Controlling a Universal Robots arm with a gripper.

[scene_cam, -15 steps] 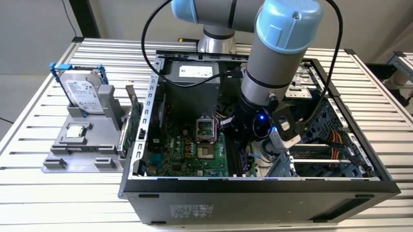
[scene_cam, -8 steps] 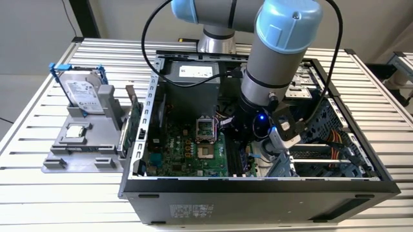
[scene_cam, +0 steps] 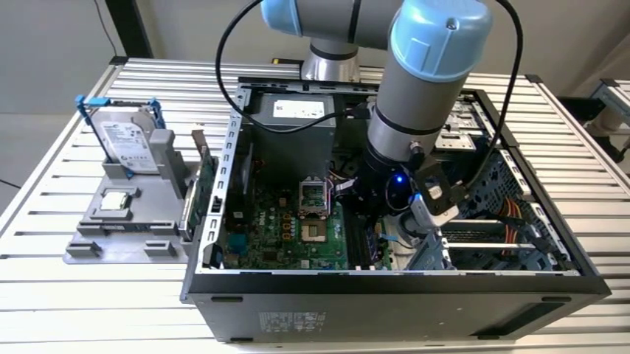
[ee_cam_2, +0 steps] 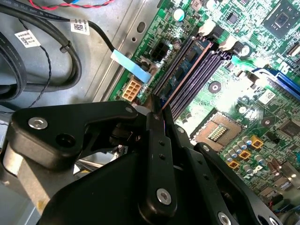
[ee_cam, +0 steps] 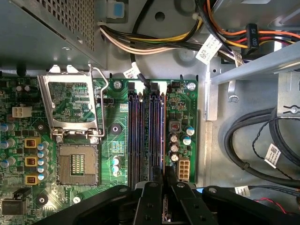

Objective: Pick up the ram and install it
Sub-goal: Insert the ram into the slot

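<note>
Inside the open computer case (scene_cam: 394,284) the arm reaches down over the motherboard (scene_cam: 280,236). My gripper (ee_cam: 165,176) hangs over the near end of the memory slots (ee_cam: 146,131), beside the processor socket. Its black fingers (ee_cam_2: 157,140) are drawn close together on a thin board seen edge-on. That board is the ram (ee_cam_2: 185,70), a dark bluish stick with a copper-coloured edge. It lies along the outermost slot, running from the white latch at the slot's end back into my gripper (ee_cam_2: 159,110). I cannot tell whether it is seated in the slot.
The processor socket (ee_cam: 75,164) stands open with its metal frame (ee_cam: 70,103) flipped up. Black cables (ee_cam: 253,140) and a wire bundle (ee_cam: 154,44) run beside the slots. On the exterior view's left, a grey fixture (scene_cam: 118,236) holds a hard drive (scene_cam: 128,144), a silver chip (scene_cam: 116,199) and a green card (scene_cam: 202,195).
</note>
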